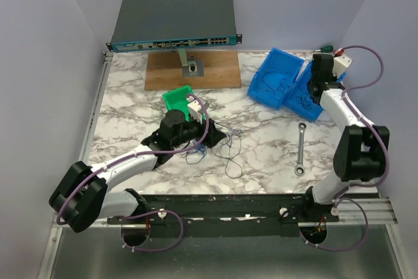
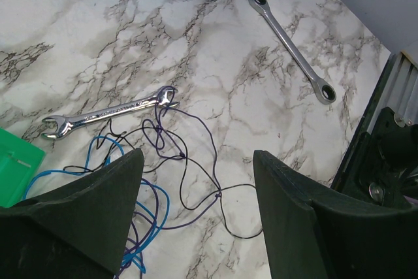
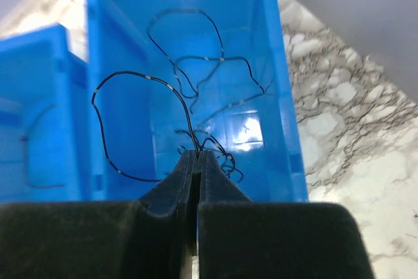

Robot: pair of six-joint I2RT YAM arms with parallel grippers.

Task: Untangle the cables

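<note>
Currently, the task is judged to be at a sorting step, with one strand being handled apart from the main tangle. The right pincer (image 3: 198, 156) is closed, its tips clamped on a black cable (image 3: 171, 89) whose loops stand inside a blue bin (image 3: 277, 96) at the far right of the tabletop (image 1: 261, 138). Near the middle of the tabletop, just beside the green bin (image 2: 16, 168), the cables (image 2: 151, 210) not yet sorted are found as blue and dark strands curled in overlapping loops. The left pincer (image 2: 196, 161) is held above this tangle with its fingers (image 2: 98, 220) well apart and nothing between them. A combination wrench (image 2: 111, 115) is seen touching the far edge of the tangle, with one dark strand looped at its end; whether the strand is caught there cannot be told. A ratchet wrench (image 2: 292, 47) lies well apart. For the next move, release of the black cable into the bin is called for, followed by a descent of the left pincer onto a single outlying loop, clear of crossings. A slow pull is advised, since such thin wire is expected to drag its neighbours and possibly the wrench.
</note>
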